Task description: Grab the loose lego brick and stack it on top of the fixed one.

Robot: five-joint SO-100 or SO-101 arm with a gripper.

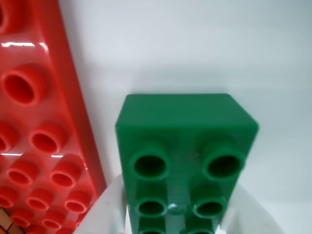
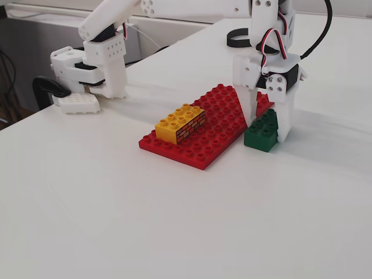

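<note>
The loose dark green lego brick (image 2: 260,135) rests on the white table just right of the red baseplate (image 2: 200,150). My gripper (image 2: 267,129) stands straight over it, with a white finger against each long side. In the wrist view the green brick (image 1: 185,126) fills the centre between the fingers of the gripper (image 1: 178,217), studs facing the camera. The fixed yellow brick (image 2: 180,122) with the brick-wall pattern sits on the left part of the baseplate, apart from the gripper. Only a corner of the yellow brick (image 1: 4,220) shows in the wrist view, beside the baseplate (image 1: 34,122).
The base of my white arm (image 2: 99,55) stands at the back left, with a white block (image 2: 75,103) and a black clamp (image 2: 46,87) at the table's left edge. A black cable (image 2: 238,39) lies behind my arm.
</note>
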